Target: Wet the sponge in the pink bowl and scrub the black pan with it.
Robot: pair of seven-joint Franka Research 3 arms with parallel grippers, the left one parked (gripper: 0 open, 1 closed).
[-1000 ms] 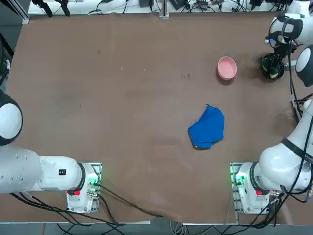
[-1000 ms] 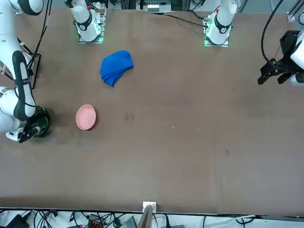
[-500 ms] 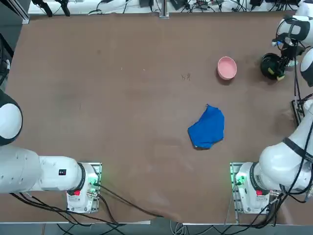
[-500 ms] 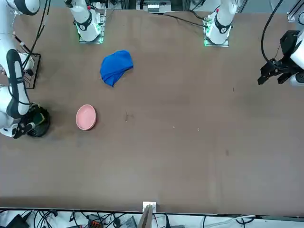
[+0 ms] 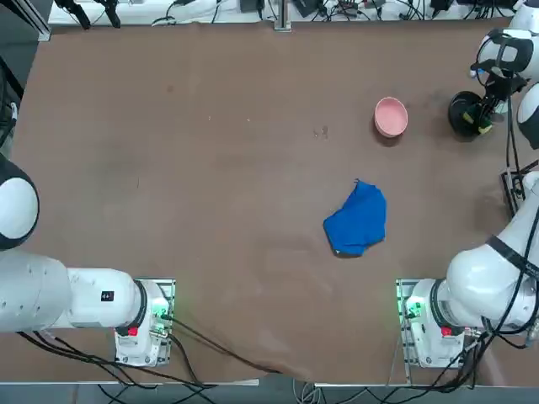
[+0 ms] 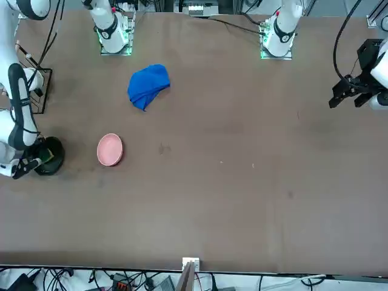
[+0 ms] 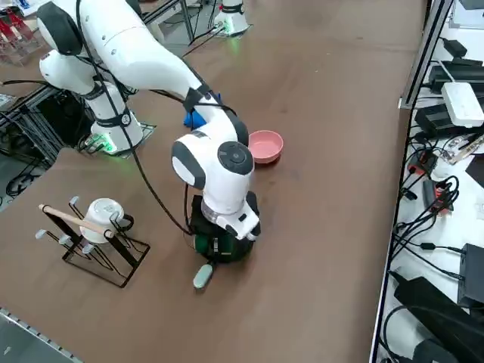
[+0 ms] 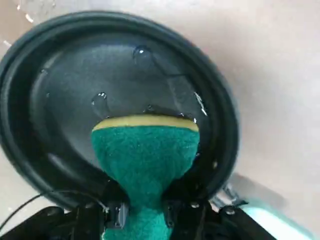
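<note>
The black pan fills the right wrist view, with water drops on its floor. My right gripper is shut on the sponge, green face toward the camera. The sponge's yellow edge meets the pan floor. From overhead the pan sits at the far right of the table, with the gripper over its right rim. The pink bowl stands just left of it. In the right side view my wrist hides most of the pan; its pale handle sticks out toward the table edge.
A crumpled blue cloth lies mid-table, nearer my base than the bowl. A wire rack holding a white mug stands by the right table edge. Cables and boxes line the far edge.
My right gripper has slid the sponge across the pan toward the table's right edge, uncovering more of the pan's floor. Bowl and cloth have not moved.
</note>
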